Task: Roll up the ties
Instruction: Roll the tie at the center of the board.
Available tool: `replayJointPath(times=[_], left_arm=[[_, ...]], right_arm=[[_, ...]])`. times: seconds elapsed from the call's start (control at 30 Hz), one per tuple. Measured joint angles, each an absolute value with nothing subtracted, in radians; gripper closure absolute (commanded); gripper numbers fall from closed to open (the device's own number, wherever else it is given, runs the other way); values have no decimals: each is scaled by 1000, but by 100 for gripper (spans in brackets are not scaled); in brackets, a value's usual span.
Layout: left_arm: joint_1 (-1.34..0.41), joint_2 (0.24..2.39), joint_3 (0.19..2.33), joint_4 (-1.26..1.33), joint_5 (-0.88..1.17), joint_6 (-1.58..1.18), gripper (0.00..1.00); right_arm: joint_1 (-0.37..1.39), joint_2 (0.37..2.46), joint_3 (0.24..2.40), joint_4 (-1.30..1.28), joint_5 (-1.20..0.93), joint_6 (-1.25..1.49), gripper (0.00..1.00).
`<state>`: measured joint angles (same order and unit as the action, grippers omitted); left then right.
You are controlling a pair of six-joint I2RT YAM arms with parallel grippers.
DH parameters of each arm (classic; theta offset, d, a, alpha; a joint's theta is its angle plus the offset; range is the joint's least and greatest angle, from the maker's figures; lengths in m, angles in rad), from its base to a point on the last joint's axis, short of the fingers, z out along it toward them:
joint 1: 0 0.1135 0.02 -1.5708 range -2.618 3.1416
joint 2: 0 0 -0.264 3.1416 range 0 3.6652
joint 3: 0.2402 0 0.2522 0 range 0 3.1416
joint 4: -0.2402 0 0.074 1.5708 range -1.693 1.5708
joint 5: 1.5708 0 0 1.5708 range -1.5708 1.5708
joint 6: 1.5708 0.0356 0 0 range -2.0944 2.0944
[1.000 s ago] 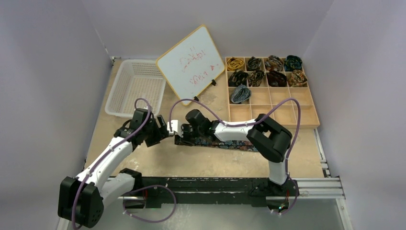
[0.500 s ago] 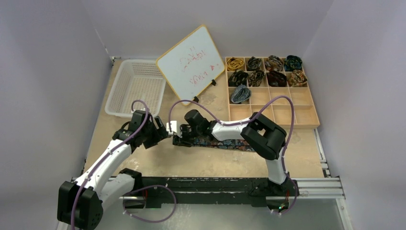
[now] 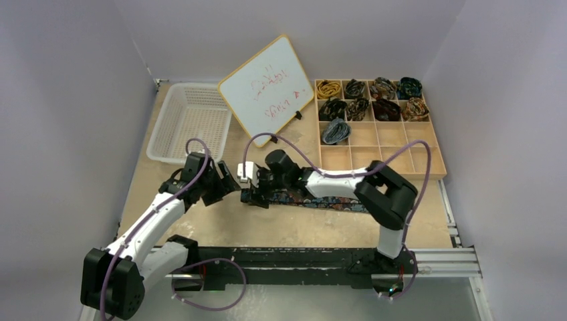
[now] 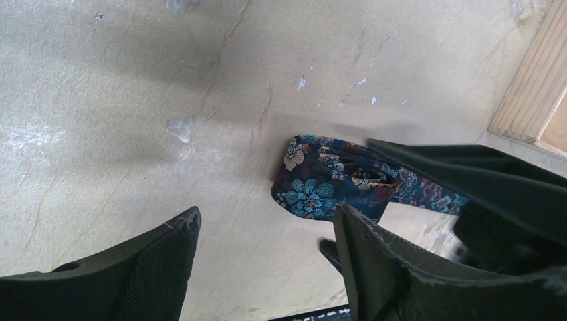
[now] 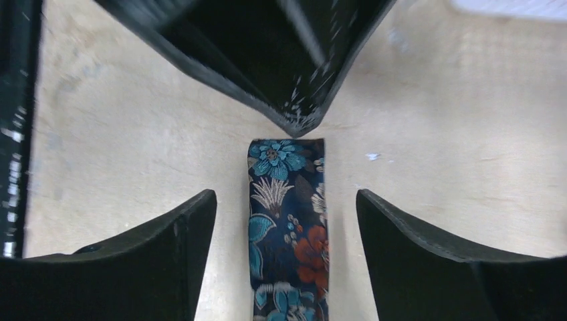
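The tie (image 5: 287, 227) lies flat on the table (image 3: 200, 227) in the middle of the work area. In the overhead view it runs from a blunt end at 9 o'clock off toward 3 o'clock, partly under the right arm. The tray (image 3: 438, 160) at 1 o'clock holds nine finished coils (image 3: 366, 103), with the nearer compartments unfilled.

The right pincer (image 5: 286, 197) is released. Its two fingers stand wide on either side of the strip near that end, at 3 and 9 o'clock of it in the wrist view, with bare table showing on both sides, so nothing is grasped. The left pincer (image 4: 264, 217) is also spread and empty. It hangs just beyond the tie's end, which sits at 1 o'clock from it in its own camera.

We judge the tie to be light, limp and rather slick, a woven fabric that will not hold a shape by itself. It should bend easily along its length but slide or spring loose if let go. The end looks squared and slightly puffed, perhaps already folded over once, though we cannot tell for sure.

We would take hold right at that end, across the narrow width, pinching both layers together. Then we would turn it over onto the strip while the other pincer presses the flat length down toward 3 o'clock. A hold too far in would leave a floppy tail, and a loose pinch would let the fabric slip out.
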<state>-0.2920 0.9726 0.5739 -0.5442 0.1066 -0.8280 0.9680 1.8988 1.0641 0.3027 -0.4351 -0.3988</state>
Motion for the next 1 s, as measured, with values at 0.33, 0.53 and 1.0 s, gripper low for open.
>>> replayJointPath(times=[0.33,0.53,1.0], left_arm=[[-292,965,574,-537,112,-828,28],[-292,960,574,-532,112,-828,28],[-292,967,560,-515,126,-826,28]], right_arm=[[944,1473,835,506,-210,26,1],[849,1457,818,472,-154,540,19],[917,1638,772,374,-146,968,33]])
